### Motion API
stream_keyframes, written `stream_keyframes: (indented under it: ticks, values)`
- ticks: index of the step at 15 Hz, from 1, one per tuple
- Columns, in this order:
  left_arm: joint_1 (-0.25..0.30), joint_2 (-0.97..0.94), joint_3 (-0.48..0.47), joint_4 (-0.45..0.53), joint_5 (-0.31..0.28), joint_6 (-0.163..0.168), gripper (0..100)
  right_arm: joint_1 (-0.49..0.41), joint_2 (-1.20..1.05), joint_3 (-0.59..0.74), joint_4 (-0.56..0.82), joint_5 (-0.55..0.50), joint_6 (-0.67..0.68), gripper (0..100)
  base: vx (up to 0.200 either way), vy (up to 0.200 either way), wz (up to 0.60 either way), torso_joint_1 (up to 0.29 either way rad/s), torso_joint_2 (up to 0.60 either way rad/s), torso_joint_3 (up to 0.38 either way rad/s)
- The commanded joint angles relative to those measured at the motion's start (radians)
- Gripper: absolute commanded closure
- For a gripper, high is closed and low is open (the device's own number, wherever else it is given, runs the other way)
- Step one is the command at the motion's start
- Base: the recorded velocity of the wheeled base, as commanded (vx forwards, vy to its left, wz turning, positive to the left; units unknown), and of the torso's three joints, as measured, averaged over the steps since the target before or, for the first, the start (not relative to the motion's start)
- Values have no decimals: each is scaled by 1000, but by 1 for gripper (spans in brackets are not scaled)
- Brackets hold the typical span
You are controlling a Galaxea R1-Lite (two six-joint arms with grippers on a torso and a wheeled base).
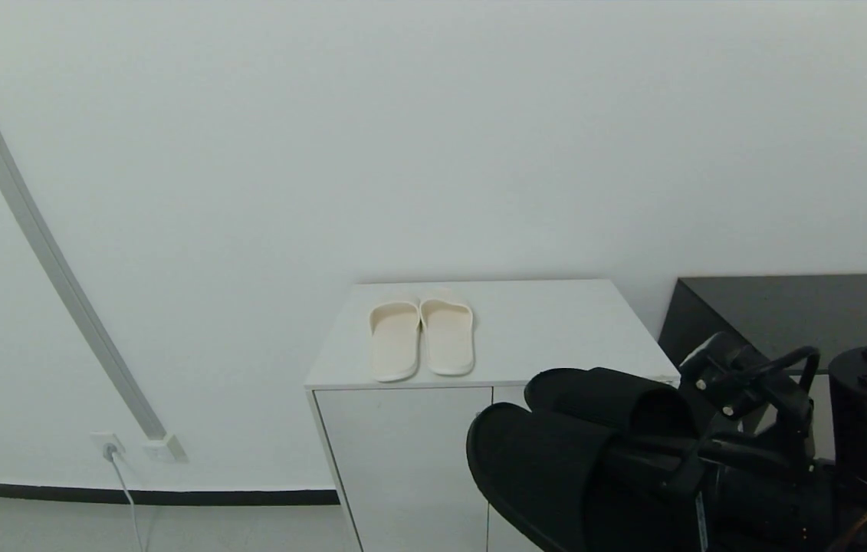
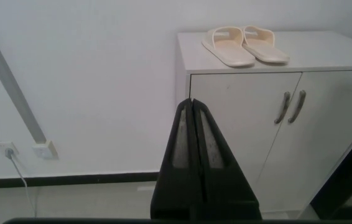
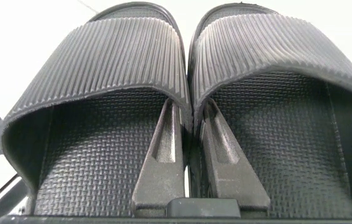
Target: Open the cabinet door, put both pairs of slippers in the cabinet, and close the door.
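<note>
A pair of cream slippers (image 1: 422,338) (image 2: 244,45) lies side by side on top of the white cabinet (image 1: 556,322) (image 2: 238,124). Both cabinet doors are closed, with two metal handles (image 2: 290,107) at the centre seam. My right gripper (image 3: 191,155) is shut on a pair of black slippers (image 1: 571,445) (image 3: 132,99), one finger inside each, pinching their inner sides together. It holds them in the air in front of the cabinet's right door. My left gripper (image 2: 193,143) is shut with nothing in it, hanging low and left of the cabinet front.
A dark table (image 1: 801,307) stands right of the cabinet. A grey cable duct (image 1: 42,238) runs down the white wall to a socket with a cord (image 1: 107,446) near the floor. Bare floor lies left of the cabinet.
</note>
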Motion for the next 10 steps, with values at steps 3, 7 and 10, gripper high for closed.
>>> stream_keyframes:
  ticks: [3,7,10]
  values:
    - [0,0,0,0,1,-2,100,-1,9,5,0,-2,-2,100,0,0,0,0,0,0]
    - [0,0,0,0,2,-1,100,-1,9,7,0,-2,-4,100,0,0,0,0,0,0]
    - [0,0,0,0,2,-1,100,-1,9,8,1,0,-5,100,0,0,0,-78,169,93]
